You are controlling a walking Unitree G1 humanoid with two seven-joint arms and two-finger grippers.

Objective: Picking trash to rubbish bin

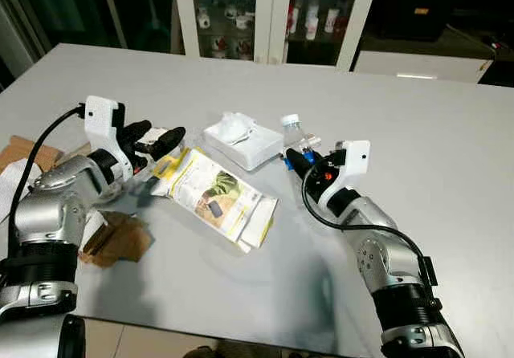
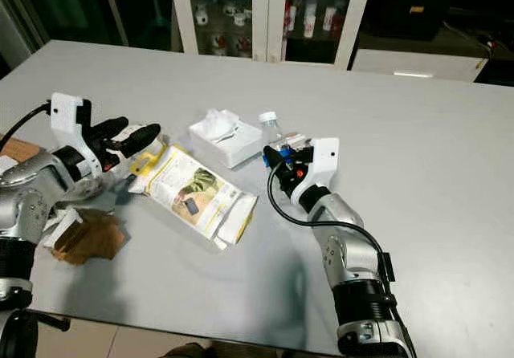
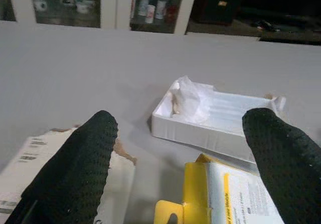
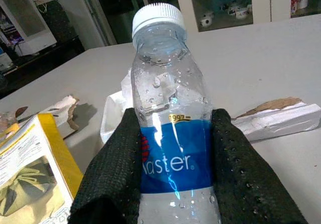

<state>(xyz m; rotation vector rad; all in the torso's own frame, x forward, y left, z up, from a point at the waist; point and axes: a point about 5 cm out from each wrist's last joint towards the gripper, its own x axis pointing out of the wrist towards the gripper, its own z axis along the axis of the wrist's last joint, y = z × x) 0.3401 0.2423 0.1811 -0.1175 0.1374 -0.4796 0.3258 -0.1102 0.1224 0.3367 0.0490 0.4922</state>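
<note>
A clear water bottle (image 4: 168,108) with a white cap and a blue label stands upright near the table's middle, and my right gripper (image 1: 299,159) is shut on its lower half. To its left lies a white tray (image 1: 259,151) holding crumpled tissue (image 3: 190,101). A yellow-and-white flattened package (image 1: 213,191) lies in front of the tray. My left gripper (image 1: 157,136) hovers open over the package's far left end, beside a torn white carton piece (image 3: 30,158), with nothing between its fingers.
Crumpled brown paper (image 1: 116,237) lies near the table's front left edge, and flat cardboard (image 1: 20,151) sits at the far left. Another torn white strip (image 4: 281,118) lies beyond the bottle. A glass-door cabinet (image 1: 273,13) stands behind the grey table (image 1: 434,133).
</note>
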